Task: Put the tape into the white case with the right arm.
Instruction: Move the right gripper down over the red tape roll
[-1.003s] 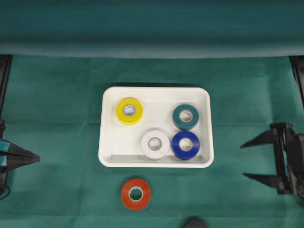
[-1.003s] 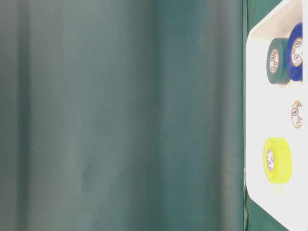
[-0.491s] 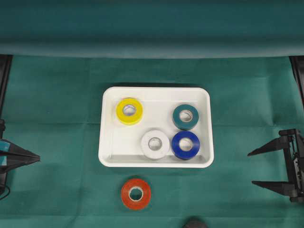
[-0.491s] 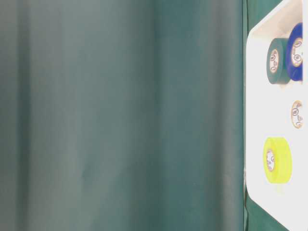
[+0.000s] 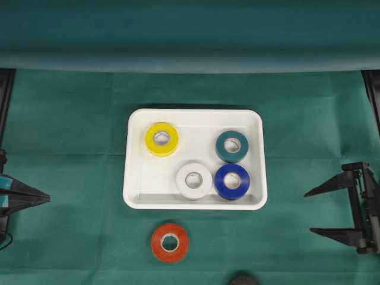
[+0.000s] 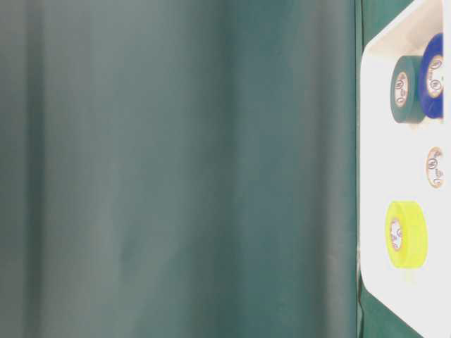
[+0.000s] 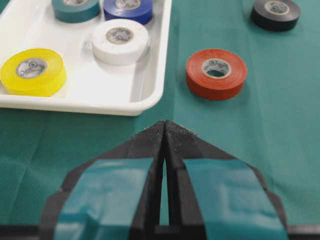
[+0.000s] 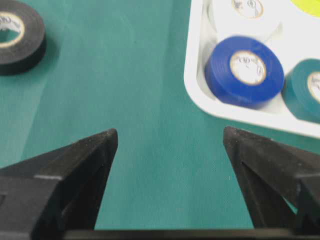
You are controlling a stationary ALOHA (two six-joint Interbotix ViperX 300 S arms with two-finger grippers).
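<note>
Your right gripper (image 5: 309, 212), spread and empty, has drifted back at three o'clock; the red tape (image 5: 170, 242) and, apparently, a black roll (image 7: 276, 13) remain outside the white case (image 5: 195, 117).

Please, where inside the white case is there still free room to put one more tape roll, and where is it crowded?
In the white case, free floor lies below the yellow roll and left of the white roll, also between yellow and teal roll. White, teal and blue roll crowd the lower right.
</note>
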